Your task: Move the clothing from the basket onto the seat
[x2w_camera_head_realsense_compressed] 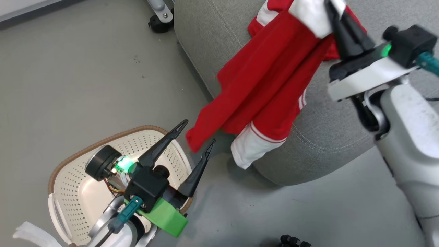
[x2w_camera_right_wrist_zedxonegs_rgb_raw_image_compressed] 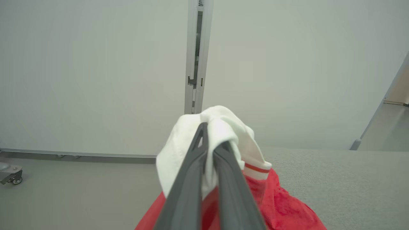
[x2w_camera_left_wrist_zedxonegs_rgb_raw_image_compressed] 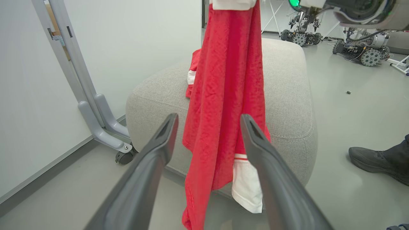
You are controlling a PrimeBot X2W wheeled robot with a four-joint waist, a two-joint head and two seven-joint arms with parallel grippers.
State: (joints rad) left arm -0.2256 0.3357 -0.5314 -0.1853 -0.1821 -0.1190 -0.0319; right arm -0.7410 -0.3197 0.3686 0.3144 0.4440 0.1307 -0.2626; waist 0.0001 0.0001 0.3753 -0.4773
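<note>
**Red garment [x2w_camera_head_realsense_compressed: 271, 85] pinched by its cuff above the seat [x2w_camera_head_realsense_compressed: 212, 41]**

Head view. Shows bright red, floppy cloth with white cuffs edged by a thin red stripe. Hangs from the right gripper [x2w_camera_head_realsense_compressed: 332, 8], pressed together on the upper white cuff. Drapes down past the rounded front edge of the grey fabric seat, with the lowest corner over the smooth grey floor [x2w_camera_head_realsense_compressed: 85, 85]. Lower down, finds the left gripper [x2w_camera_head_realsense_compressed: 200, 130] spread wide and holding nothing, above the cream perforated basket [x2w_camera_head_realsense_compressed: 103, 139] with its brown woven-look rim. One fingertip close to the red hem; cannot tell if touching. A dark caster [x2w_camera_head_realsense_compressed: 159, 25] beside the seat.

Left wrist view. Looks between the two spread dark fingers at the red cloth, hanging in long folds before the seat. Behind it, on the seat top, picks out a red-and-white piece [x2w_camera_left_wrist_zedxonegs_rgb_raw_image_compressed: 192, 68]; cannot tell whether separate from the hanging cloth. On one side, a grey metal frame [x2w_camera_left_wrist_zedxonegs_rgb_raw_image_compressed: 96, 118] on casters against a white wall [x2w_camera_left_wrist_zedxonegs_rgb_raw_image_compressed: 134, 38]. On the other, a person's dark shoe [x2w_camera_left_wrist_zedxonegs_rgb_raw_image_compressed: 374, 158] on the floor, and small wheeled machines [x2w_camera_left_wrist_zedxonegs_rgb_raw_image_compressed: 300, 36] far back.

Right wrist view. Looks along the two fingers, closed upon a bunch of white cuff, with the red stripe and red cloth falling beneath. Beyond, grey seat fabric at the lower right, and the plain wall with a vertical grey joint strip [x2w_camera_right_wrist_zedxonegs_rgb_raw_image_compressed: 195, 64].
</note>
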